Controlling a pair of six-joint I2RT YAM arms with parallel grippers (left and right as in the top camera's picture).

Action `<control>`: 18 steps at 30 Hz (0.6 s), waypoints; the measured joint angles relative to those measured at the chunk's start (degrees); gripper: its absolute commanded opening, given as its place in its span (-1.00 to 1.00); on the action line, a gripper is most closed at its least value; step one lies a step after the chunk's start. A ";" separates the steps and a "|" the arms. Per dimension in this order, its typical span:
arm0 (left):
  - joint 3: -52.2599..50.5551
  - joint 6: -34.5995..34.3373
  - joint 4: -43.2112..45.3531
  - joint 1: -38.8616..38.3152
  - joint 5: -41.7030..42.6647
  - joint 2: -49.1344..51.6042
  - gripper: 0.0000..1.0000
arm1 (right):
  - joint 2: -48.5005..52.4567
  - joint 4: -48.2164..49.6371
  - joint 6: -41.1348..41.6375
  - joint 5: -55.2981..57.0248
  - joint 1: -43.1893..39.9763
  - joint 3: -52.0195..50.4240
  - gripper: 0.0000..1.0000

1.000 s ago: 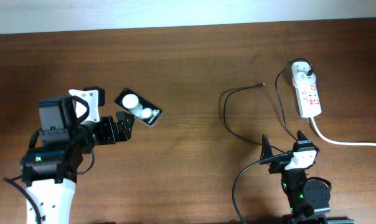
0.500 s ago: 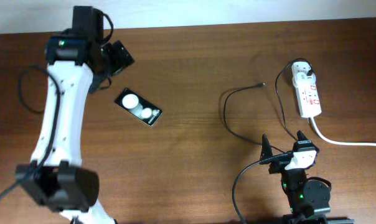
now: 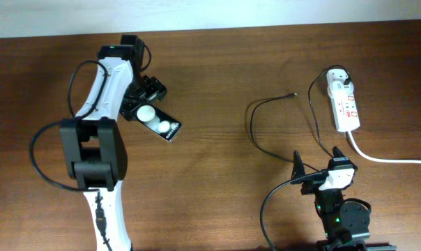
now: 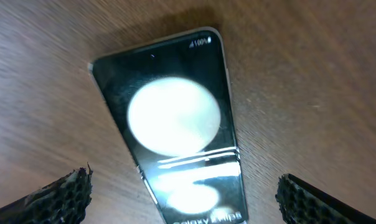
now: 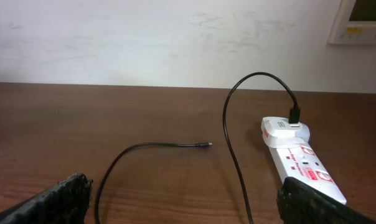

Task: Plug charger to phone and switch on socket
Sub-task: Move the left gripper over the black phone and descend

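The phone lies flat at the left of the table, its glossy black face showing two white round patches. My left gripper hovers open over its far end; in the left wrist view the phone lies between and below the spread fingers, untouched. The charger, a thin black cable, curls on the table with its tip free. It runs to the white adapter on the socket. My right gripper is open and empty near the front edge, facing the charger and the socket.
A thick white cord runs from the socket off the right edge. The table's far edge meets a white wall. A white wall panel shows at the top right of the right wrist view.
My left arm swung from beside the phone, out toward the far left corner, then back over the phone's far end. The phone, charger, socket and right arm have not moved.
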 measured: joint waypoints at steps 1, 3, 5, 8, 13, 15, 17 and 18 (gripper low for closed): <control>-0.07 0.00 0.42 -0.68 0.00 1.38 0.98 | 0.00 -0.02 -0.02 0.00 0.00 0.00 0.97; -0.17 0.00 1.01 -1.79 0.00 2.69 0.98 | 0.00 0.00 0.00 0.00 0.00 0.00 0.97; -0.35 -0.02 1.05 -2.43 0.04 2.78 0.98 | 0.00 0.00 0.00 0.00 0.00 0.00 0.97; -0.35 -2.93 -0.09 -2.40 0.02 2.78 0.98 | 0.00 -0.02 -0.04 0.00 0.00 0.00 0.97; -1.55 -7.21 1.09 -2.40 -0.02 2.78 0.98 | 0.00 0.00 -0.02 0.00 0.00 0.00 0.97; -4.94 -7.61 3.87 -2.40 -0.04 2.82 0.98 | 0.00 -0.02 0.00 0.00 0.00 0.00 0.97; -5.79 -7.67 5.16 -2.40 0.24 2.73 0.98 | 0.02 -0.02 0.00 0.00 0.00 0.00 0.97; -6.54 -7.89 5.90 -2.40 0.31 2.40 0.98 | 0.00 -0.02 -0.02 0.00 0.00 0.00 0.97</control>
